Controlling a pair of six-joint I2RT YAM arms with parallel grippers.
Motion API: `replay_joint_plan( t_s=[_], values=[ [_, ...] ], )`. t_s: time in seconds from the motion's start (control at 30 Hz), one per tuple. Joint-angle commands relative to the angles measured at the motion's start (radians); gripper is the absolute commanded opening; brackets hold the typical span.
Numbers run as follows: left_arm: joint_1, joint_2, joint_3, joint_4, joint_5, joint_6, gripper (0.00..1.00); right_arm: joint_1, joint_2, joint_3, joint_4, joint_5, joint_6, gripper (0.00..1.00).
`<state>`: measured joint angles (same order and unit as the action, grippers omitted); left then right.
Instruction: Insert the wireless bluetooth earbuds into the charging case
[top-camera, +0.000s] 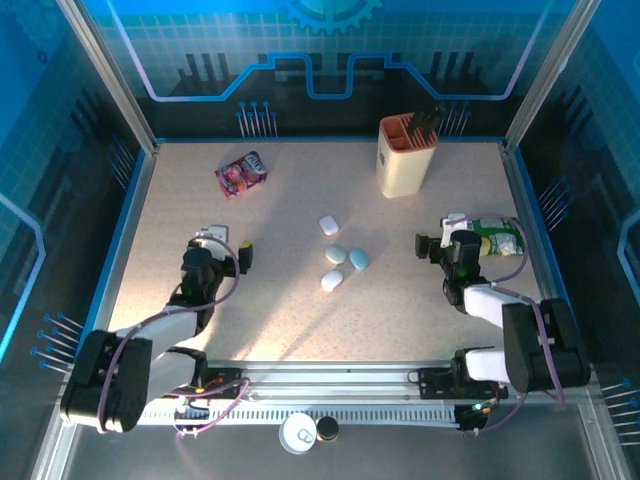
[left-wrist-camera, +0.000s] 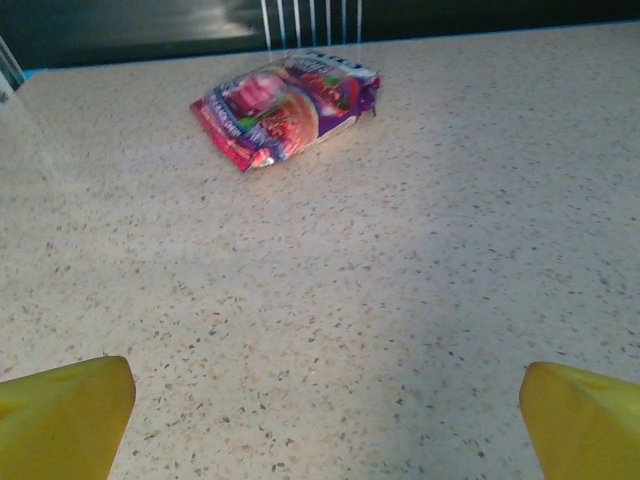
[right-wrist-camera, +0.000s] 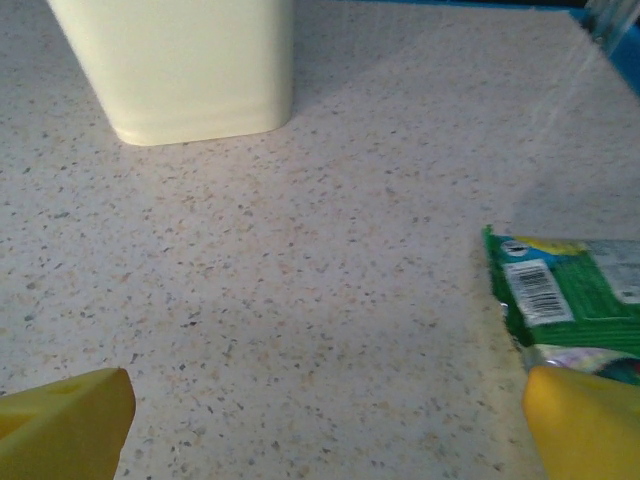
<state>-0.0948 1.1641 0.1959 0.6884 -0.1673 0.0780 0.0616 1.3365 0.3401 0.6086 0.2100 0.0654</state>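
step: prob. pre-grasp, nothing being held | L grip (left-wrist-camera: 322, 400) & R grip (right-wrist-camera: 325, 400) both hanging wide open, empty | next: reaching for cases (top-camera: 336, 255) at centre, needing fine pinch

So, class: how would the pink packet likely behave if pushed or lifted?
The pink packet looks like thin glossy film, so it would probably crumple rather than stay stiff. It lies flat on the table, so a push should slide it, not roll it. Its puffy look suggests it is light.
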Motion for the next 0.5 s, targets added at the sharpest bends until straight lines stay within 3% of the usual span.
replay_joint_plan(
  t_s=[0.0,0.13,0.3,0.47],
  values=[
    [0.053,0.077,0.062,0.120,0.084,-0.058,0.99,-0.014,0.055,0.053,0.149,-0.125,-0.041,1.00],
    [0.075,0.206,0.131,0.170,0.124,-0.061,0.99,-0.014,0.216,0.014,0.383,-0.144,-0.053,1.00],
    [0.095,0.390,0.192,0.232,0.140,-0.069,0.99,-0.011,0.198,0.056,0.272,-0.147,-0.061,1.00],
    [0.109,0.387,0.190,0.228,0.141,-0.087,0.99,-0.005,0.202,0.060,0.276,-0.141,-0.067,1.00]
  ],
)
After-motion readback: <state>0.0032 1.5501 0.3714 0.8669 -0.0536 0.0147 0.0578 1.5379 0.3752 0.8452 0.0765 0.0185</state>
